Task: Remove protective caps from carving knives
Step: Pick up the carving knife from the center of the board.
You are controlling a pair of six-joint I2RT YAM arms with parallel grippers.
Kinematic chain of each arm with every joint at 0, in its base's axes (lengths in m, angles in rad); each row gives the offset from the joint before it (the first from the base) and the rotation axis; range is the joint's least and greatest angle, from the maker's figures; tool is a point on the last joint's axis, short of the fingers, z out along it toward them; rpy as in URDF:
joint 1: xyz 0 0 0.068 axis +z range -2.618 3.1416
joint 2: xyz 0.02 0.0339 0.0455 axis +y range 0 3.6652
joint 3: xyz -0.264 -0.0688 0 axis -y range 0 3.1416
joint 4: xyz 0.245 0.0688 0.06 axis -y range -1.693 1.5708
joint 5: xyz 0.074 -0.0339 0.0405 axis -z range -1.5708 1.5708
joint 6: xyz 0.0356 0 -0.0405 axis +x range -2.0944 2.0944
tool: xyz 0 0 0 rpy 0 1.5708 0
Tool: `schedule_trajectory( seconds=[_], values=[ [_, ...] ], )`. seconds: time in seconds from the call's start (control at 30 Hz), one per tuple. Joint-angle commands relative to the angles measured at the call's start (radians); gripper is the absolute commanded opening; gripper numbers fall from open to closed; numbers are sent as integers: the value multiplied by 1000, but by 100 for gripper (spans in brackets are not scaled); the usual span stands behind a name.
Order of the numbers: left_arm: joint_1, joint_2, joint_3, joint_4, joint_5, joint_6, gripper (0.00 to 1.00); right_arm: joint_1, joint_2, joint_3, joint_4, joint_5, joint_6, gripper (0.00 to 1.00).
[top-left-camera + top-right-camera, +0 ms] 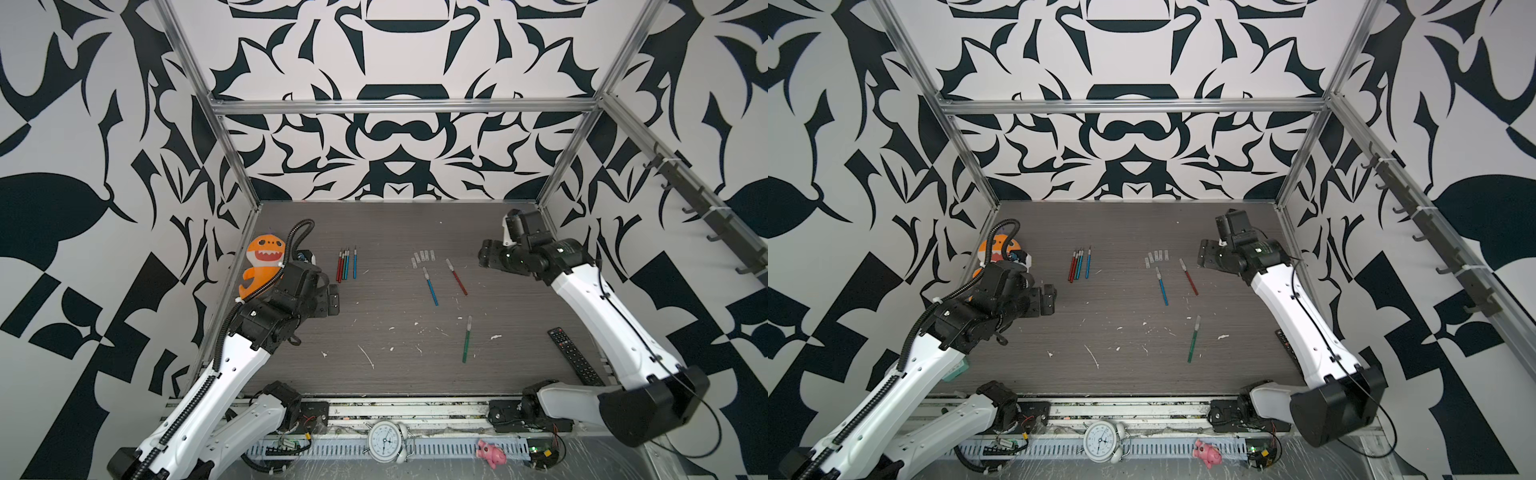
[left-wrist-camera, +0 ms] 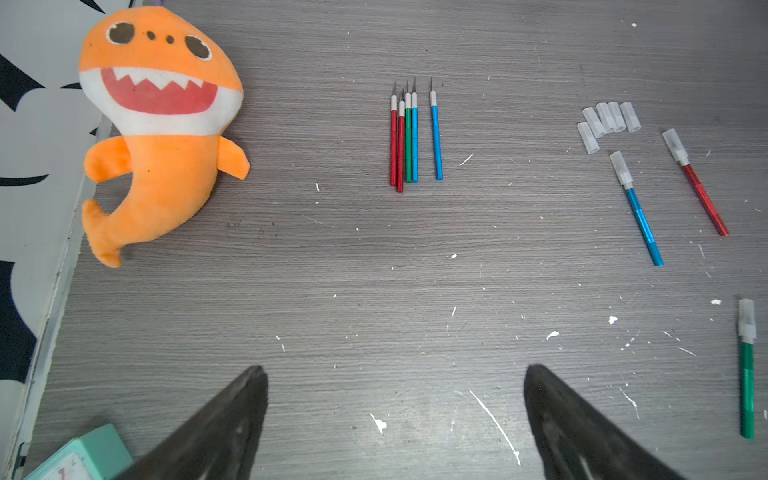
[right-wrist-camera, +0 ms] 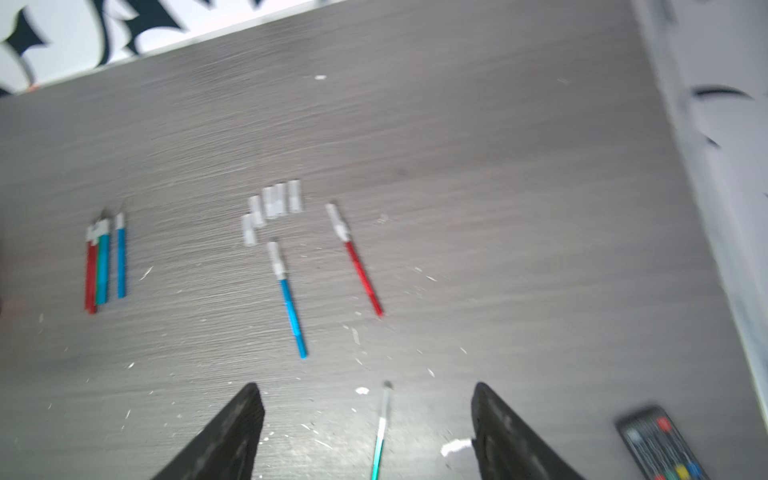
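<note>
Several uncapped carving knives (image 1: 347,264) lie side by side at the back left of the table, blades bare. Several loose protective caps (image 1: 423,257) sit in a cluster at the back middle. Just in front of them lie a blue knife (image 1: 430,286) and a red knife (image 1: 456,277), each with its cap on. A capped green knife (image 1: 467,338) lies nearer the front. My left gripper (image 2: 392,368) is open above bare table, left of the uncapped group. My right gripper (image 3: 365,386) hangs open and empty at the back right, with the green knife (image 3: 382,428) on the table below it.
An orange shark plush (image 1: 262,266) leans by the left wall. A black remote (image 1: 575,355) lies at the front right. An alarm clock (image 1: 384,442) and a pink toy (image 1: 490,451) sit in front of the table edge. White flecks dot the table.
</note>
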Motion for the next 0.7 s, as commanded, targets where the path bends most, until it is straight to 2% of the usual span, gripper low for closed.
schedule_trajectory(
  seconds=[0.0,0.2,0.3,0.53,0.67],
  values=[
    [-4,2,-18,-28,33,-16,99,-47,-61,-69,-105,23,52,83],
    [-11,1,-20,-27,58,-17,99,-95,-90,-214,-123,-84,80,80],
    [-11,4,-21,-26,59,-17,99,-83,-95,-320,-40,-203,105,80],
    [-15,8,-30,-21,88,-1,99,123,-58,-467,114,-152,229,81],
    [-74,-42,-64,11,63,33,99,201,-34,-529,155,-99,302,80]
  ],
)
